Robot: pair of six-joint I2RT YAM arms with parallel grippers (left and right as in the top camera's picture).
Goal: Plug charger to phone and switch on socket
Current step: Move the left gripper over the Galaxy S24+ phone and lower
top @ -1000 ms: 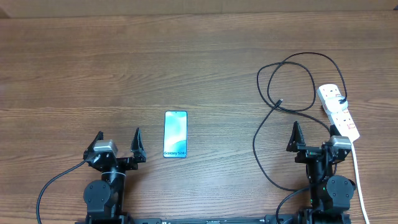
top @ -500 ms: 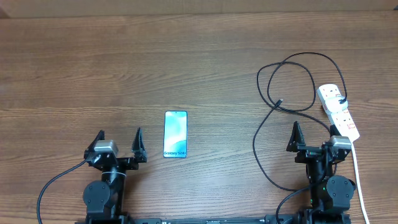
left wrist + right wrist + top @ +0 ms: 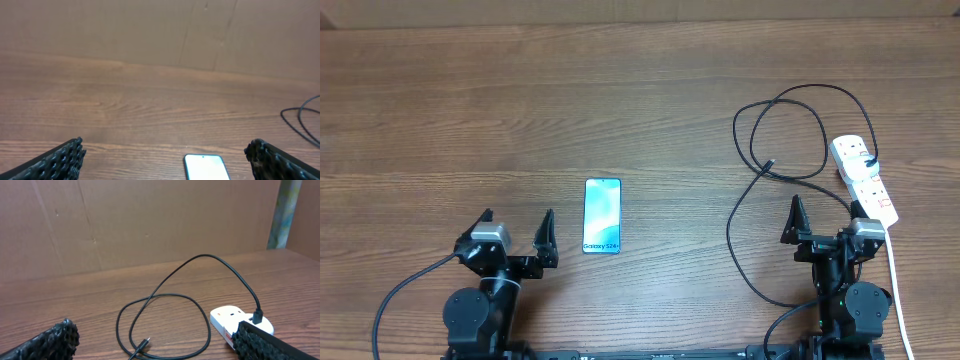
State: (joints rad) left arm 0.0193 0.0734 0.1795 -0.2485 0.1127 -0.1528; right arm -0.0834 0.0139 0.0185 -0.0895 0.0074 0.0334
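Nearest the base, two grippers, both empty. The left gripper (image 3: 517, 215) is spread wide, and so is the right gripper (image 3: 825, 205). One phone (image 3: 602, 216) lies face up just beyond the left gripper, with nothing in its port. Farther right, one charger (image 3: 202, 255) lies in loose loops, its free plug (image 3: 771, 164) on the table, well apart from the phone. One socket (image 3: 865, 178) lies at the right edge; the charger's other end appears seated in it. The switch position is unreadable. Judgement: nothing is completed; plugging in and switching on both remain.
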